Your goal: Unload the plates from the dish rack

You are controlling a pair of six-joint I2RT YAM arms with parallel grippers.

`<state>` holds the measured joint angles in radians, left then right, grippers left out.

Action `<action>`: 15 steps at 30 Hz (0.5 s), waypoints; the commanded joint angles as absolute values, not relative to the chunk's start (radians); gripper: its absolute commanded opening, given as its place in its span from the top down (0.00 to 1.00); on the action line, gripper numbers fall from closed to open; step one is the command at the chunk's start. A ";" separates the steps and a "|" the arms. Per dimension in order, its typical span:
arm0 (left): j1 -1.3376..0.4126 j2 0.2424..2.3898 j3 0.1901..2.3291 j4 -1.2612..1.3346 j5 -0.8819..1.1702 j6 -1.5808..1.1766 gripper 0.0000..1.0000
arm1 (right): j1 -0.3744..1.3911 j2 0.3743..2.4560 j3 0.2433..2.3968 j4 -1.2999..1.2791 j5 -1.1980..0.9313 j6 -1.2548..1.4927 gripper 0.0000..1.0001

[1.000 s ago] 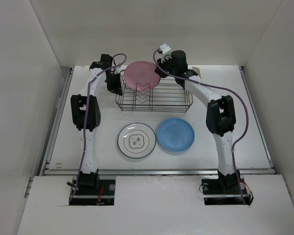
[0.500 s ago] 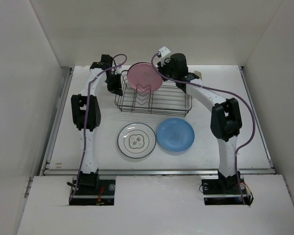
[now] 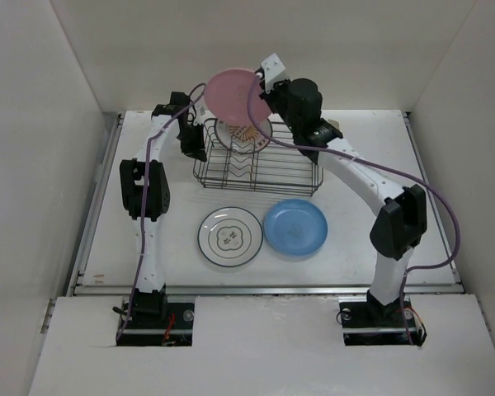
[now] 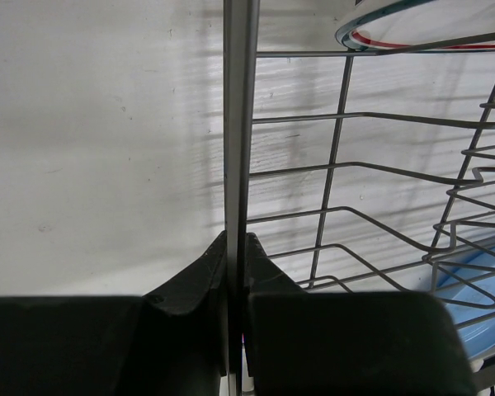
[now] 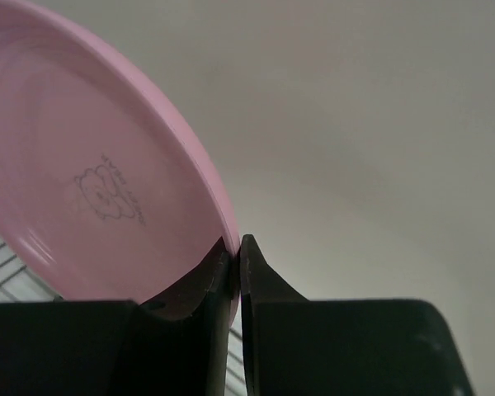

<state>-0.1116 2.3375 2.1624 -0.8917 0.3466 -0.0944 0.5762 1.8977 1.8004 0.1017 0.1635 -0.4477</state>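
Observation:
My right gripper (image 3: 260, 89) is shut on the rim of the pink plate (image 3: 231, 93) and holds it in the air above the far end of the black wire dish rack (image 3: 256, 169). In the right wrist view the pink plate (image 5: 99, 181) fills the left, pinched between the fingertips (image 5: 228, 268). A plate with an orange-patterned centre (image 3: 243, 134) still stands in the rack. My left gripper (image 3: 191, 140) is shut on the rack's left end wire (image 4: 239, 124). The flower-outline plate (image 3: 229, 238) and the blue plate (image 3: 294, 227) lie flat on the table in front of the rack.
The white table (image 3: 412, 181) is walled by white panels at the back and both sides. A metal rail (image 3: 264, 287) runs along its near edge. The left wrist view shows a plate rim (image 4: 421, 21) at top right and blue (image 4: 487, 272) behind the wires.
My right gripper has lifted the pink plate up and out of the rack toward the back; the orange-centred plate behind it now shows. The left arm has not moved.

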 commanded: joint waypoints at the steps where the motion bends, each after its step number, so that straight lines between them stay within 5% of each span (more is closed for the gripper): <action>1: -0.095 2.355 2.155 -0.908 0.327 -0.133 1.00 | 0.580 1.856 1.819 0.247 0.225 -0.480 1.00; 5: -0.095 2.355 2.155 -0.908 0.327 -0.133 1.00 | 0.580 1.789 1.792 0.183 0.212 -0.424 1.00; 15: -0.086 2.364 2.187 -0.888 0.373 -0.170 1.00 | 0.450 1.530 1.652 -0.659 -0.448 -0.321 1.00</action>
